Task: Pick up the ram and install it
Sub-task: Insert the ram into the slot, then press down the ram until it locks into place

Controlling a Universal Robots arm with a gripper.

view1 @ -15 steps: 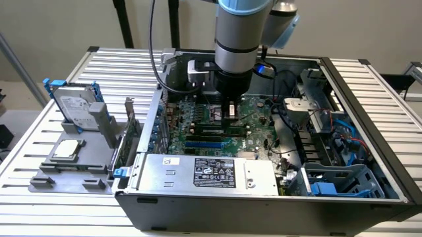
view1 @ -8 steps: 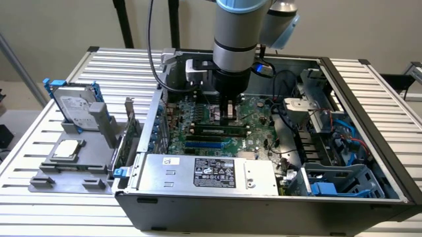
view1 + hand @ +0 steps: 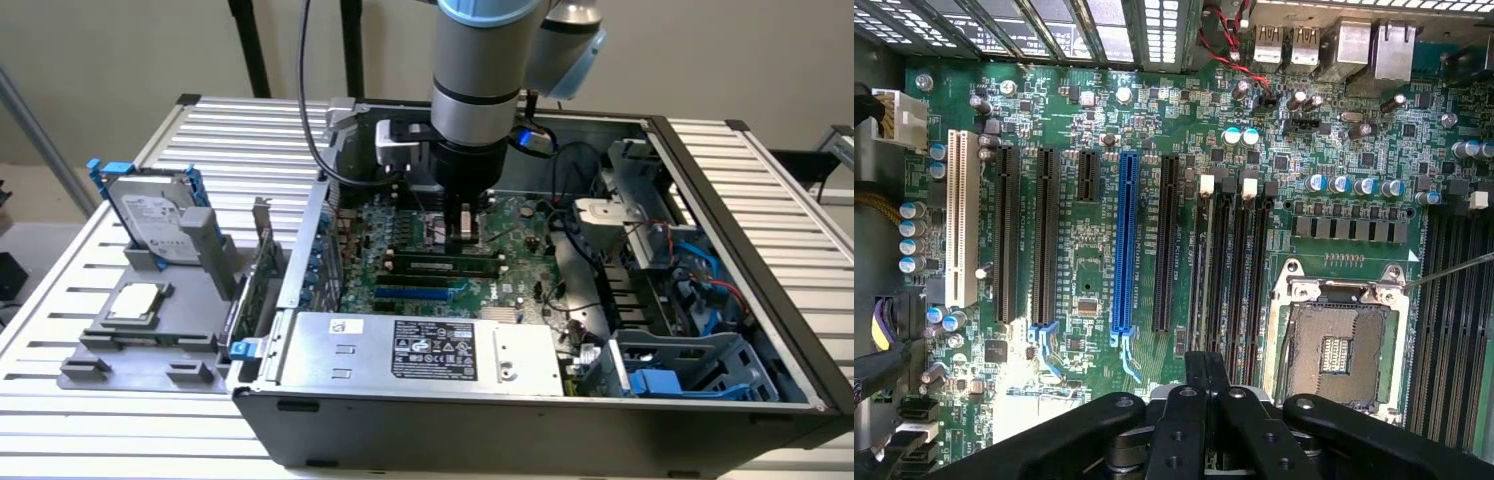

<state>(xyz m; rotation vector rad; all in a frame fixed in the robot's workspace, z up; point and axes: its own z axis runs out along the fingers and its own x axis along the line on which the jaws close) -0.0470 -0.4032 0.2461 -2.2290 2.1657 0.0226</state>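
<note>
In the exterior view my gripper point(image 3: 465, 236) reaches down into the open computer case point(image 3: 747, 200), its tips close above the green motherboard point(image 3: 400, 215). The ram point(image 3: 441, 265), a thin green stick with black chips, lies along a black slot just on the near side of the tips. Whether they touch it I cannot tell. In the wrist view the gripper point(image 3: 1206, 372) is shut with nothing visible between its black fingers. It hangs over a row of black slots with white latches point(image 3: 1206, 185).
A silver power supply point(image 3: 427, 350) fills the case's front. Cables and a blue drive cage point(image 3: 667, 375) crowd the exterior view's right. The grey tray point(image 3: 200, 310) outside holds a hard drive point(image 3: 154, 210), a chip point(image 3: 134, 300) and an upright card point(image 3: 263, 255). The processor socket point(image 3: 1339, 340) is bare.
</note>
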